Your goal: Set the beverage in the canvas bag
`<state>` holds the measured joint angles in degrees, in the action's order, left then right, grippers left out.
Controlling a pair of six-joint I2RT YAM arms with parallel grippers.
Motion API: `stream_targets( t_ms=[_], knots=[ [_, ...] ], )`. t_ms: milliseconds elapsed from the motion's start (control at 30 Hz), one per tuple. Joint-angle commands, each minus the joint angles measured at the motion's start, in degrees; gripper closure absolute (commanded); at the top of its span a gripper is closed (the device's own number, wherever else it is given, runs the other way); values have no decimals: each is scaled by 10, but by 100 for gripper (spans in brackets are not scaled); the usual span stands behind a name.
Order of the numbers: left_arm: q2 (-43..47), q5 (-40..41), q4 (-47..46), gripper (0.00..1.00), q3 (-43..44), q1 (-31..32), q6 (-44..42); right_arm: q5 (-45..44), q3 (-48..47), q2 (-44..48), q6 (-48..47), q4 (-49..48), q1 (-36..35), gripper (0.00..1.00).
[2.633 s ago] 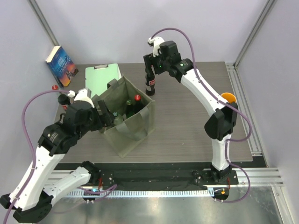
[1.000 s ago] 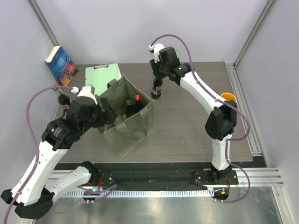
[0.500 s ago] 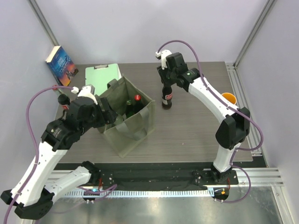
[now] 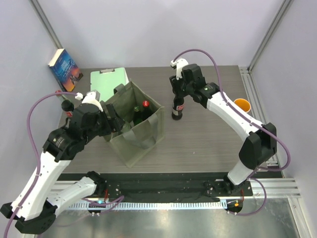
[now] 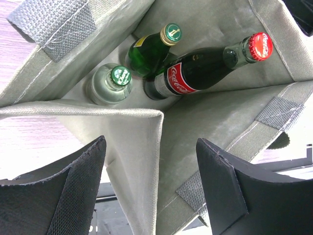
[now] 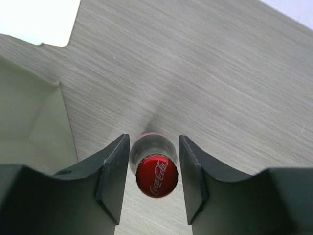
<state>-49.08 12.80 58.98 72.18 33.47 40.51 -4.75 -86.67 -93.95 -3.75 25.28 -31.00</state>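
Note:
The beverage, a dark cola bottle (image 4: 177,107) with a red cap (image 6: 156,176), stands upright on the wooden table to the right of the canvas bag (image 4: 141,136). My right gripper (image 4: 178,93) is above it, its jaws either side of the bottle's neck (image 6: 154,147) with slim gaps showing, so it is open. The olive-grey bag holds a leaning cola bottle (image 5: 195,73), a green bottle (image 5: 151,46) and a clear bottle with a green cap (image 5: 110,83). My left gripper (image 4: 113,121) is open at the bag's left rim, straddling a fabric wall (image 5: 122,132) without pinching it (image 5: 150,144).
A mint-green clipboard (image 4: 106,82) lies behind the bag. A book (image 4: 64,69) leans at the back left corner. An orange cup (image 4: 241,104) sits at the table's right edge, beside the right arm.
The right arm carried the cola bottle from behind the bag rightward and forward, set it on the table, and its jaws have eased off the neck. The left arm has stayed put.

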Motion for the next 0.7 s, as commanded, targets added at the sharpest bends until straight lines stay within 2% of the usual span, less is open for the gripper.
stream_targets(
  t_ms=[0,267,667],
  knots=[
    [8,-1,-11,25,2,1,7,11,17,40,7,-79,-4,48],
    [4,2,-3,24,12,1,5,4,49,43,7,-98,-3,40],
    [11,4,4,24,4,1,8,0,91,30,1,-127,-3,42]
  ],
)
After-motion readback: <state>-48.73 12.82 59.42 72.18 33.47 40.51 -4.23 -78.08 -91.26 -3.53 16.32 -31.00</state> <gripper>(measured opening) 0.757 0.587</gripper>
